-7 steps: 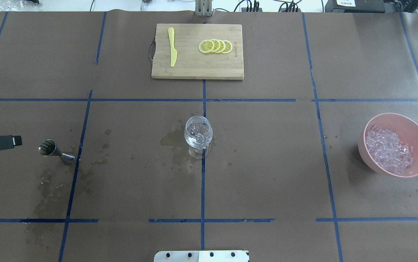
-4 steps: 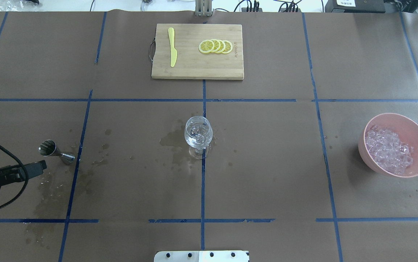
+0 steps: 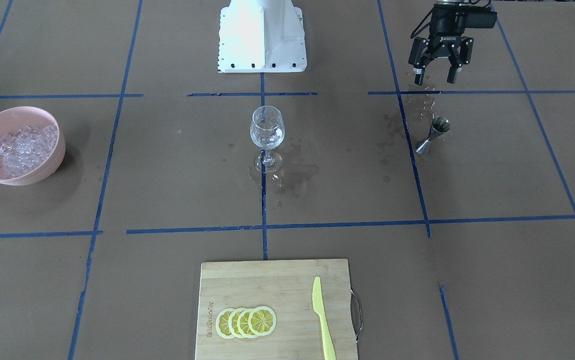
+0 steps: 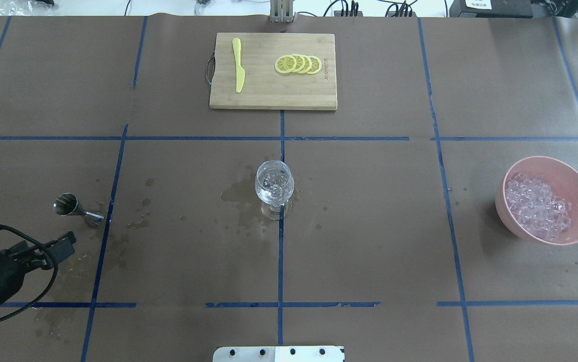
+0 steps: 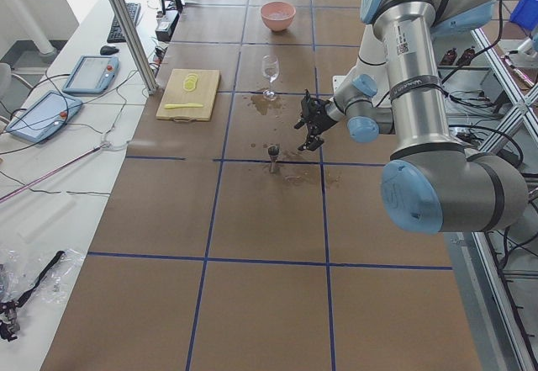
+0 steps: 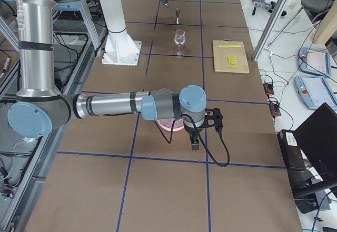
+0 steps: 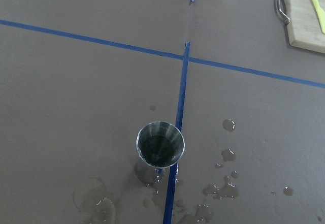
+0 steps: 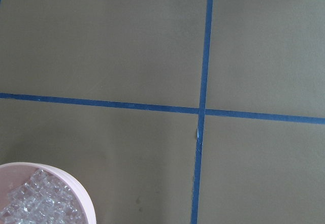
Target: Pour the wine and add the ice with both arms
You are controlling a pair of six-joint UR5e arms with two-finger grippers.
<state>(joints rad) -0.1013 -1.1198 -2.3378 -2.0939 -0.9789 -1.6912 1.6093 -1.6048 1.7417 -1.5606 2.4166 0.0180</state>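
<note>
A stemmed wine glass [image 4: 274,183] stands at the table's middle, also in the front view [image 3: 267,129]; any wine in it is hardly visible. A steel jigger [image 4: 70,205] stands upright to its left, also in the front view [image 3: 435,131] and the left wrist view [image 7: 160,144]. My left gripper [image 3: 435,76] is open and empty, hanging on the robot's side of the jigger and apart from it; it also shows in the overhead view [image 4: 65,242]. A pink bowl [image 4: 573,176] holds the ice [image 4: 535,206]. My right gripper [image 6: 196,141] shows only in the exterior right view, beside the bowl; it is open.
A bamboo cutting board [image 4: 268,93] at the far side carries lemon slices [image 4: 298,64] and a yellow knife [image 4: 238,64]. Wet stains mark the brown paper around the jigger and the glass. The white base block [image 3: 262,35] stands at the robot's edge.
My left gripper has moved back toward the robot's side and a little toward the middle, and lower. The glass, jigger and bowl have not moved.
</note>
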